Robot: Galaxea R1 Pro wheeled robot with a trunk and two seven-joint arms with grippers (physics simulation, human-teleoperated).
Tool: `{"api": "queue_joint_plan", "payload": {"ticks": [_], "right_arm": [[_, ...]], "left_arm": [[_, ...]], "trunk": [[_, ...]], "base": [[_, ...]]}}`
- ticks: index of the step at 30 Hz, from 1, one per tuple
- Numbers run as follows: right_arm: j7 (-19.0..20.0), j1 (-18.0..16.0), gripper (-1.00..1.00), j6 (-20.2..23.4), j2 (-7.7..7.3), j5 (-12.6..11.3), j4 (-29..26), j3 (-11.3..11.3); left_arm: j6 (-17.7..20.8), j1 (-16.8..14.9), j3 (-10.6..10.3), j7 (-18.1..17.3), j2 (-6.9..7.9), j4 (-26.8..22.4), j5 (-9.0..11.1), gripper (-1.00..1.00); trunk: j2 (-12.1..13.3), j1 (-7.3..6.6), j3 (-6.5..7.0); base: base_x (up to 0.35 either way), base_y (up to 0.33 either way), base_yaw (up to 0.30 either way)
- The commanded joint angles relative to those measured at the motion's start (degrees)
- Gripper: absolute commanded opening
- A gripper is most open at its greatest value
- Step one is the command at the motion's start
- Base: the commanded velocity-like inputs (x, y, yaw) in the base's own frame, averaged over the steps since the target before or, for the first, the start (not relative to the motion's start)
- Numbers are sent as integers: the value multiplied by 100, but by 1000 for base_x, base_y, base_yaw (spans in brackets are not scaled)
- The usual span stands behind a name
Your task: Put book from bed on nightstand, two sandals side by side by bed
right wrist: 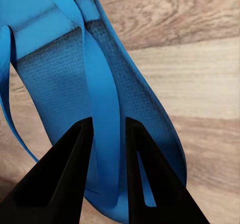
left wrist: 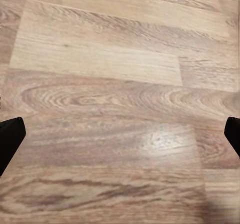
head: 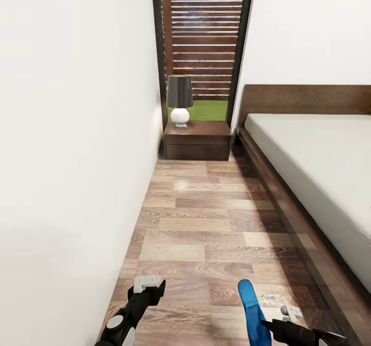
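Observation:
My right gripper [head: 269, 326] is shut on a bright blue sandal [head: 253, 310] at the near edge of the head view, just above the wood floor. In the right wrist view the two black fingers [right wrist: 70, 164] pinch the sandal's thong strap [right wrist: 102, 93], with the sole [right wrist: 45, 83] behind it. My left gripper [head: 149, 285] hangs open over bare floor planks, its fingertips [left wrist: 10, 139] spread wide apart. The bed [head: 319, 160] runs along the right, with a grey mattress on a dark base. A nightstand [head: 198, 141] stands at the far end beside the headboard. The book is out of view.
A white wall [head: 72, 155] closes off the left, leaving a narrow strip of plank floor [head: 206, 222] between it and the bed frame. A lamp [head: 180, 101] with a dark shade stands on the nightstand. Behind it, a tall window [head: 203, 42] shows a slatted fence.

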Motion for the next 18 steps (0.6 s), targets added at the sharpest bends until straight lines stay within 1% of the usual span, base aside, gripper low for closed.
{"api": "queue_joint_plan", "payload": {"ticks": [1, 18], "right_arm": [[23, -1, -100, 61, -5, -65, -5, 19], [24, -1, -100, 60, -5, -65, -5, 19]], "left_arm": [[32, -1, -3, 2, 0, -8, 58, 100], [31, -1, -3, 2, -4, 2, 66, 100]], "trunk": [[0, -3, 18], [22, -47, 394]], "base": [[0, 0, 0], [0, 0, 0]]}}
